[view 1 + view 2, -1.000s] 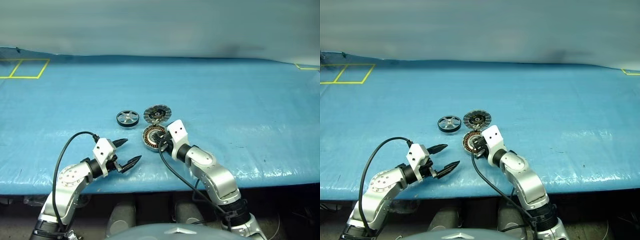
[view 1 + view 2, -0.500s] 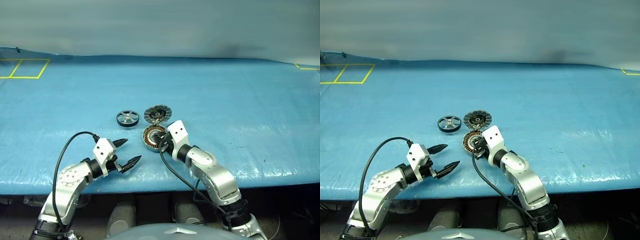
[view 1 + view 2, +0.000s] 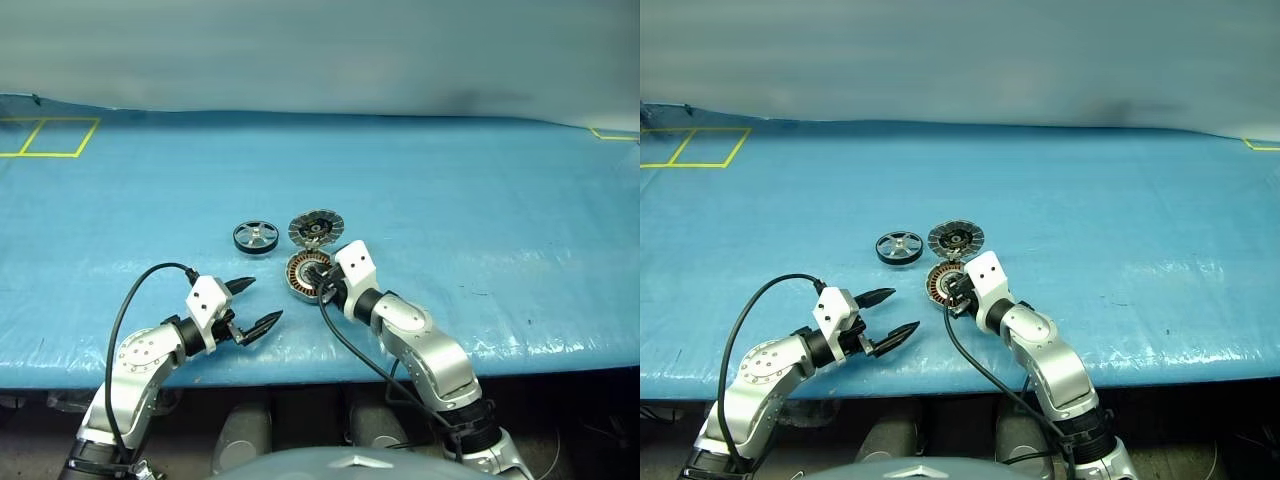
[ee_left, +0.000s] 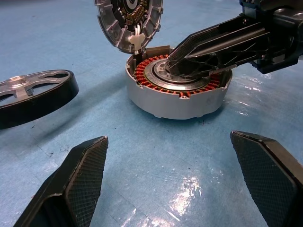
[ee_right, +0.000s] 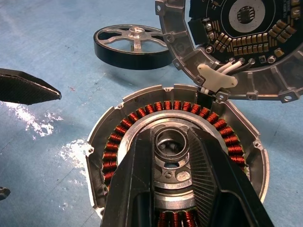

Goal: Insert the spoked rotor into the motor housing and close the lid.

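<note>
A blue plastic sheet covers the table, with yellow tape squares at its far-left corner.

Motor housing matt grey metal (copper windings glossy); spoked rotor rim glossy black.

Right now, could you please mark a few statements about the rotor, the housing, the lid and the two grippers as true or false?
1. The spoked rotor lies on the blue table cover, apart from the motor housing. True.
2. The lid is shut over the housing. False: it stands open on its hinge, inner face showing.
3. The right gripper has its fingers around the silver centre of the housing. True.
4. The left gripper holds the rotor. False: it is open and empty, hanging near the front edge of the table.
5. The rotor already sits inside the housing. False: the copper windings are uncovered.
</note>
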You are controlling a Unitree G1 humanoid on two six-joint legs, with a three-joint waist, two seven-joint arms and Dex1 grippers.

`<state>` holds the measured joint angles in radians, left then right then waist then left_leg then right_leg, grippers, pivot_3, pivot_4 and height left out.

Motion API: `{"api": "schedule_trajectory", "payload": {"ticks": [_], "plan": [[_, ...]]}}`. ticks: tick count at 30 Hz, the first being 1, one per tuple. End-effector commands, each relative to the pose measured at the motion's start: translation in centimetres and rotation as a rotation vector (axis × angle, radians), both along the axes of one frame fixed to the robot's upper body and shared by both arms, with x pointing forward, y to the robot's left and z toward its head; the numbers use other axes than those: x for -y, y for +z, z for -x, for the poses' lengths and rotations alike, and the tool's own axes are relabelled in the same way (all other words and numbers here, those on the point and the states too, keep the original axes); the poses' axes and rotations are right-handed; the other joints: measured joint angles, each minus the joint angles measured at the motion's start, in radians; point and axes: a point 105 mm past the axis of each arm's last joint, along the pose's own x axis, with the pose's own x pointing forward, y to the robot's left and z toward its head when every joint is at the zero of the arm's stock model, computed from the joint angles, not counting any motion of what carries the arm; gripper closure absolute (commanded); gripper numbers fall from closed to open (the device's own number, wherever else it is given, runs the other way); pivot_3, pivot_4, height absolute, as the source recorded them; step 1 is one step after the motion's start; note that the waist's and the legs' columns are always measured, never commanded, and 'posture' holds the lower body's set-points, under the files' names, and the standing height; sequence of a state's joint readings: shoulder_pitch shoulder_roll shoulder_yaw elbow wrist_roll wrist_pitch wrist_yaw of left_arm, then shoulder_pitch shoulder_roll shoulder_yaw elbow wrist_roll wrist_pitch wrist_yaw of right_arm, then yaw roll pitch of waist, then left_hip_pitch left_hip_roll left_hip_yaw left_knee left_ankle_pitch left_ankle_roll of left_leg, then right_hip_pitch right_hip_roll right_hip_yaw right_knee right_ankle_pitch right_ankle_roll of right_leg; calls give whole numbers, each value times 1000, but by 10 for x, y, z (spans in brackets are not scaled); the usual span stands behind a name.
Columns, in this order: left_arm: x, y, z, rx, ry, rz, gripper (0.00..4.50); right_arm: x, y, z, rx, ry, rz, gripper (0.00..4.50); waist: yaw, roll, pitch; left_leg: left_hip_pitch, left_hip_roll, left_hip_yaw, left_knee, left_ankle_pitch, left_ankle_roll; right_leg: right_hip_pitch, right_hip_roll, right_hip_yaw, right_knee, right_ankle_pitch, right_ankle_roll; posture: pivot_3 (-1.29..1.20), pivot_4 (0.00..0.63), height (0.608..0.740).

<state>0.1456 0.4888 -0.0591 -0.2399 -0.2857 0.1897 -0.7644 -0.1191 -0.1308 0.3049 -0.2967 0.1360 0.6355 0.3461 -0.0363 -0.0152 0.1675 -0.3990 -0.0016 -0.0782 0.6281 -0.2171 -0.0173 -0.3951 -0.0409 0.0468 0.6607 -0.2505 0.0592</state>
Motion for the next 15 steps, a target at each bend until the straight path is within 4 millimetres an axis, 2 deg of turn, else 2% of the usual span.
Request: {"api": "schedule_trajectory", "payload": {"ticks": [1,7,8,12,13,15], "plan": [[-1,5,-1,18,-2,3,0,-1,6,2,9,10,-9,3840,0,0,0,0,0,0,0,0,0,0,0,0,0,0,0,0,150,740],[-1,4,-1,14,-4,3,0,1,11,2,16,14,-18,3840,0,0,0,0,0,0,0,0,0,0,0,0,0,0,0,0,150,740],[-1,4,-1,14,-4,5,0,1,11,2,16,15,-17,3102,0,0,0,0,0,0,0,0,0,0,0,0,0,0,0,0,150,740],[0,4,-1,12,-4,7,0,-2,12,2,20,23,-21,1804,0,0,0,0,0,0,0,0,0,0,0,0,0,0,0,0,150,740],[0,4,-1,11,-4,6,0,-2,13,3,22,25,-26,1521,0,0,0,0,0,0,0,0,0,0,0,0,0,0,0,0,150,740],[0,4,-1,9,-3,6,0,-3,14,3,24,24,-34,1521,0,0,0,0,0,0,0,0,0,0,0,0,0,0,0,0,150,740]]}}
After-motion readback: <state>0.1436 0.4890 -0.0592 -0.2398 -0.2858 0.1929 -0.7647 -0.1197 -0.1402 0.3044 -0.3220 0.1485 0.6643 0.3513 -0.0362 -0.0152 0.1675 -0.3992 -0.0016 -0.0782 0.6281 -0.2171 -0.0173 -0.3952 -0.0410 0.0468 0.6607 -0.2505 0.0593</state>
